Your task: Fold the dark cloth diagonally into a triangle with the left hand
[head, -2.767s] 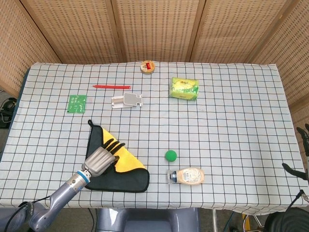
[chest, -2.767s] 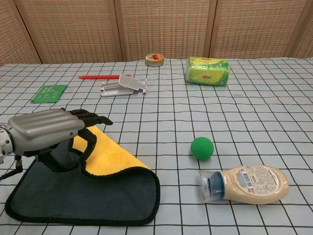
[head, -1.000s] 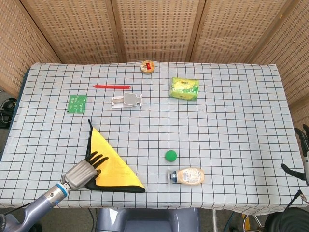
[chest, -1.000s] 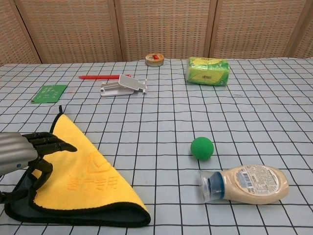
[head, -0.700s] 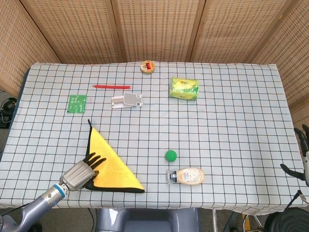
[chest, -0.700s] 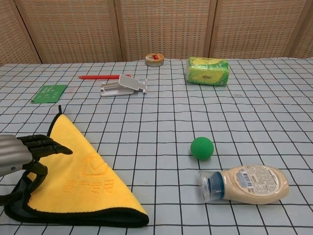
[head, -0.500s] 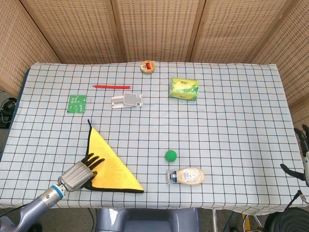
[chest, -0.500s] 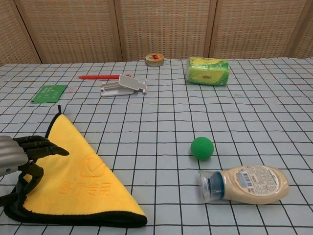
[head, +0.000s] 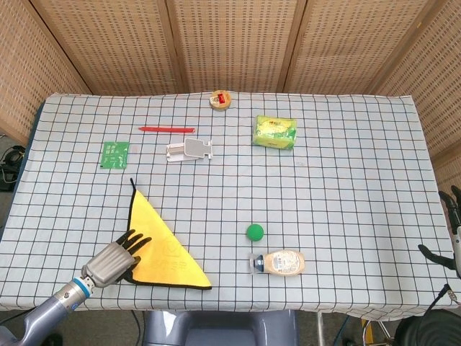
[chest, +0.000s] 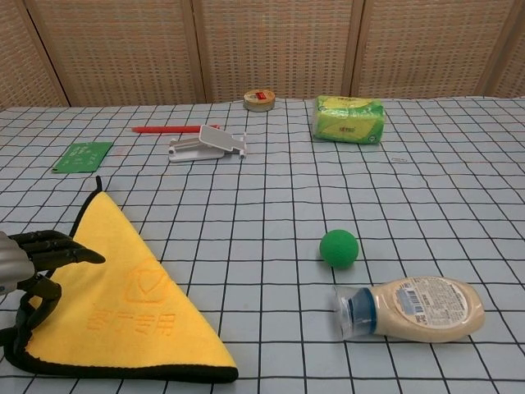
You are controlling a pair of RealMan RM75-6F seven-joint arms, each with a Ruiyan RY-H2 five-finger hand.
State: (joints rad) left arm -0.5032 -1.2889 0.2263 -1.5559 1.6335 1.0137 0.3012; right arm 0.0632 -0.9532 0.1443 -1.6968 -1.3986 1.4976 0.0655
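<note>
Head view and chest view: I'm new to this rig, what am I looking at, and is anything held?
Both cameras sit on the robot: the head view looks down on the checked table, the chest view looks across it. The metal left hand rests at the near-left corner of the cloth, which lies folded into a yellow triangle; whether its fingers pinch the edge, I cannot tell. The right hand is barely visible at the table's right edge. Also lying there: green ball, bottle, green packet.
</note>
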